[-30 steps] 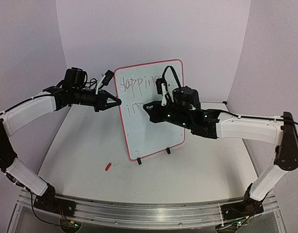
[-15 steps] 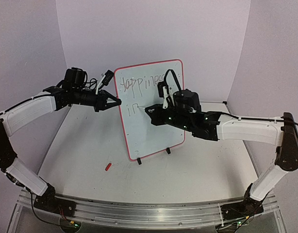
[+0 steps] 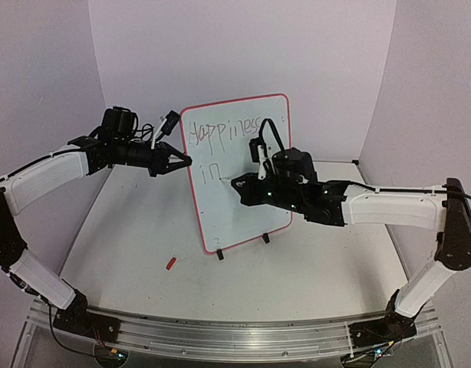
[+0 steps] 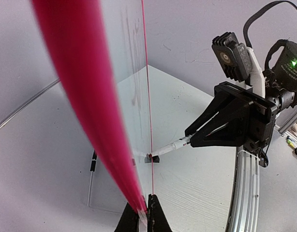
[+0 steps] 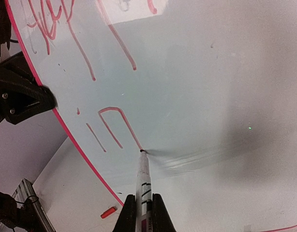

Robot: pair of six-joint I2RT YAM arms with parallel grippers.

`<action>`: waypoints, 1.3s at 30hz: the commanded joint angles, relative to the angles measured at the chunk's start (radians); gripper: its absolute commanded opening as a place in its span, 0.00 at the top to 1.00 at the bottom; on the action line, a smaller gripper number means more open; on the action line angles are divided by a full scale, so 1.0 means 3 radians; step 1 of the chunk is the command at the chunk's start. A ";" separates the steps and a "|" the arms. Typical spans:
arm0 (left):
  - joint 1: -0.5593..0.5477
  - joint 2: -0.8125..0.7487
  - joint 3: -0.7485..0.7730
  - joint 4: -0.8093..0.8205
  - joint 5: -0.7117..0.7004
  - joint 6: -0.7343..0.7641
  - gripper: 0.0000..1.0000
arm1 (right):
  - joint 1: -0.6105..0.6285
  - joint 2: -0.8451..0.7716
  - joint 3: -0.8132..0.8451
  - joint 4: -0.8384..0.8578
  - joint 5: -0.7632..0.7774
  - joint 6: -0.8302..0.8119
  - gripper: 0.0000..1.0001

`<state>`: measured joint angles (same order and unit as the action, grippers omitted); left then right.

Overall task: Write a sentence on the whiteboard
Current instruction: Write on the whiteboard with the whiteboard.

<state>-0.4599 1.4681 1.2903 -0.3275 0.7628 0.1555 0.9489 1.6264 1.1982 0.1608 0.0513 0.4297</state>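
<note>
"Where's the whiteboard (image 3: pixel 220 222)?"
"Upright on the table (image 3: pixel 128 230). Glossy, rounded corners, pink rim. Left gripper (image 3: pixel 186 161) pinches its edge."
"The right gripper (image 3: pixel 238 184)?"
"Clamped on a slim marker (image 5: pixel 144 179), tip touching beside the sentence (image 3: pixel 220 132)'s 'in'."

The whiteboard (image 3: pixel 235 215) stands mid-counter (image 3: pixel 136 230), with the left end effector (image 3: pixel 186 162) clamped on its left edge. From the right, the right end effector (image 3: pixel 237 182) sets its marker (image 5: pixel 144 181) against the board's face. A small cap (image 3: pixel 171 263) lies on the counter, near-left of the board.
</note>
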 commanded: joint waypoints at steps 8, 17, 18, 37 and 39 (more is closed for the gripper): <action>-0.0103 0.0085 -0.0082 -0.0578 -0.0025 0.0300 1.00 | -0.0049 -0.0240 -0.0016 -0.0055 -0.0042 -0.0103 1.00; -0.0104 0.0045 -0.0077 -0.0595 -0.0059 0.0316 1.00 | -0.0172 -0.0631 -0.0126 -0.0111 -0.0299 -0.0205 1.00; -0.0105 0.0041 -0.0077 -0.0595 -0.0064 0.0317 1.00 | -0.0232 -0.0669 -0.0152 -0.0110 -0.0410 -0.0202 1.00; -0.0103 0.0065 -0.0072 -0.0607 -0.0063 0.0323 1.00 | -0.0791 -0.0537 -0.0263 0.0300 -0.1589 -0.0129 1.00; -0.0105 0.0061 -0.0072 -0.0610 -0.0066 0.0323 1.00 | -0.0822 -0.0493 -0.0264 0.0380 -0.1612 -0.0070 1.00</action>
<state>-0.4671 1.4643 1.2903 -0.3302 0.7757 0.1831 0.7205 1.4493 1.1162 0.1875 -0.3884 0.3769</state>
